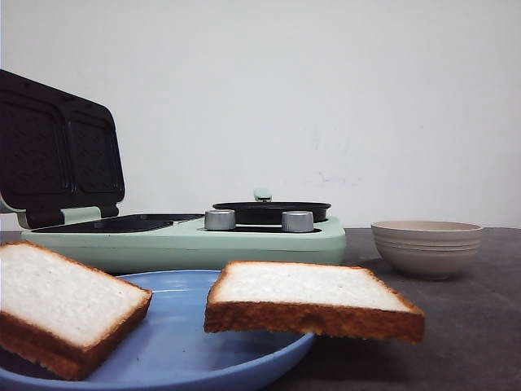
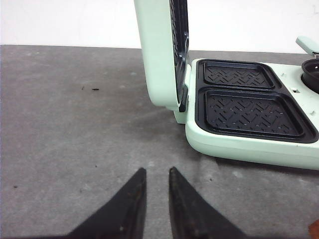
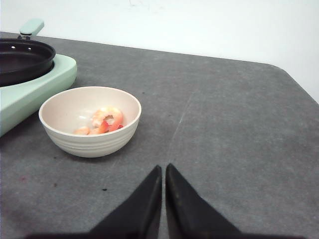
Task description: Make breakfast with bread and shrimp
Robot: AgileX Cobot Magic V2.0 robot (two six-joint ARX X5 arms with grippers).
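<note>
Two bread slices on blue plate [image 1: 203, 342] at the front of the table: left bread slice [image 1: 61, 305], right bread slice [image 1: 309, 297] overhanging the rim. Judged light, soft, easily crushed or torn; best pinched gently at a crust edge, the overhanging one being easiest. Shrimp [image 3: 104, 119] lies in a cream bowl [image 3: 89, 142], likely slippery. Sandwich maker [image 2: 249, 114] stands open, plates bare. Left gripper [image 2: 155, 180]: jaws slightly parted, holding nothing. Right gripper [image 3: 163, 177]: jaws almost together, empty. Bread appears in the left wrist view only, a bit of crust at the bottom right corner.
</note>
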